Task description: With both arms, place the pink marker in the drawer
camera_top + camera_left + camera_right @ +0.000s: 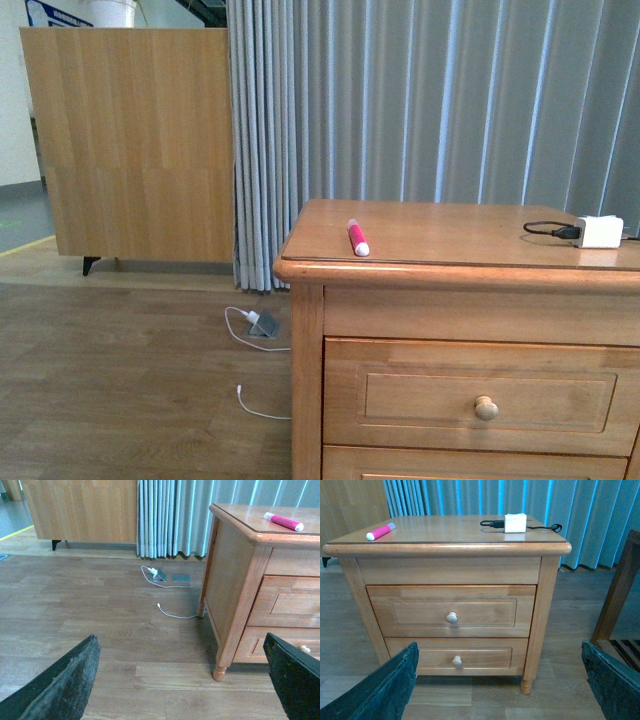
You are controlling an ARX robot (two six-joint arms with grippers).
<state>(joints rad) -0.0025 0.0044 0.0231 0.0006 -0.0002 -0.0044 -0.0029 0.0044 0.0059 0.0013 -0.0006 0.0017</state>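
Note:
The pink marker [357, 237] with a white cap lies on the dresser top near its front left corner; it also shows in the left wrist view [283, 521] and the right wrist view [380, 531]. The top drawer [487, 397] is closed, with a round light knob [452, 617]. My left gripper [185, 680] is open and empty, low above the floor to the dresser's left. My right gripper [500, 680] is open and empty, in front of the dresser at lower-drawer height. Neither arm shows in the front view.
A white charger block [599, 231] with black cable sits on the dresser's right, toward the front edge. The lower drawer [456, 658] is closed. A white cable and floor socket [162, 575] lie on the floor by the curtain. A wooden frame [619, 590] stands right of the dresser.

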